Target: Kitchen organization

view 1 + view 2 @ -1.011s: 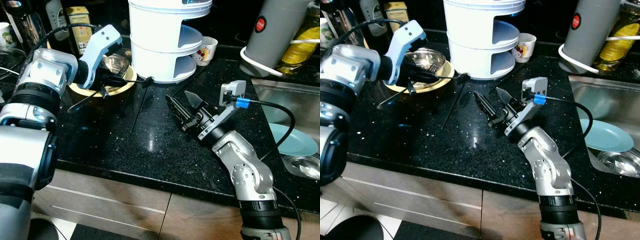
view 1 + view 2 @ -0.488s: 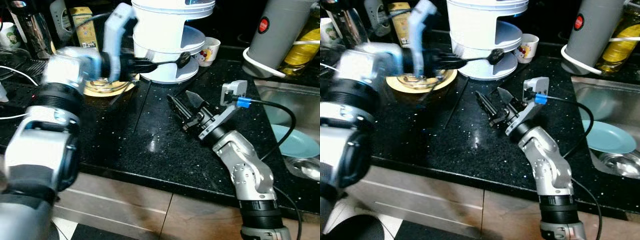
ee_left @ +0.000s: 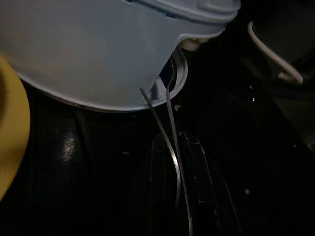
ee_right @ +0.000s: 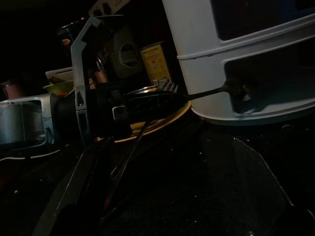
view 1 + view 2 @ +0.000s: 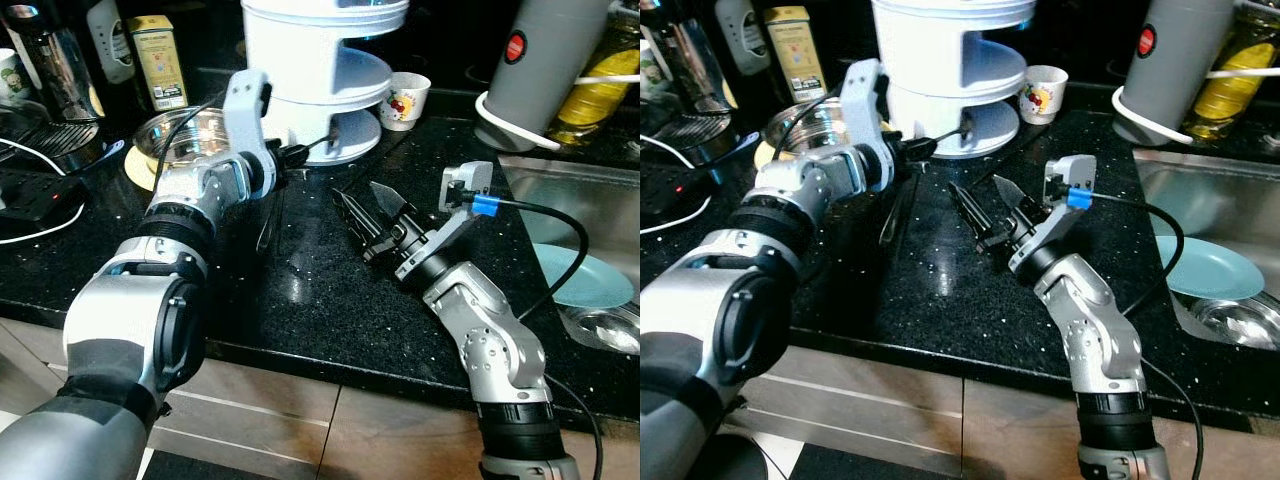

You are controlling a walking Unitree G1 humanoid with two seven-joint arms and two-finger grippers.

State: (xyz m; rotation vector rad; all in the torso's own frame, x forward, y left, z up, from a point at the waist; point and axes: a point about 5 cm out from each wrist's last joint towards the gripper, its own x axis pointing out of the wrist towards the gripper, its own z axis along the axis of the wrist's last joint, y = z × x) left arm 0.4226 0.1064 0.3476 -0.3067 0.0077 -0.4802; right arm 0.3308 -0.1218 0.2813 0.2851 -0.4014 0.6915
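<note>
Left gripper [image 5: 283,158] closed on a thin silvery metal spoon [image 5: 312,146], jaws pinched round the handle and the far end pushed toward the lower shelf opening of the white tiered plastic storage rack [image 5: 325,70]. From the right wrist view, a small spoon head at the tip [image 4: 235,89], right against the rack's white wall. Likely light, stiff and slim, so easy to carry but prone to pivot in a narrow pinch; best held near the handle's middle or thick end, as now, keeping the tip level. Possibly slippery as smooth metal.

Right gripper [image 5: 370,215] resting low over the glossy black speckled stone table [image 5: 300,300], jaws spread apart, holding nothing, pointing toward the rack.

Behind the left arm, a shiny round steel bowl [image 5: 180,130] sitting on a yellow plate [image 5: 135,170], hard and smooth, likely noisy and slick to grip at the rim. Further back, a small white ceramic cup with a cartoon print [image 5: 405,98], fragile. On the right, a grey cylindrical appliance with a red button [image 5: 545,60], a steel sink [image 5: 560,190] and a pale blue plate [image 5: 590,285] lying in it.
</note>
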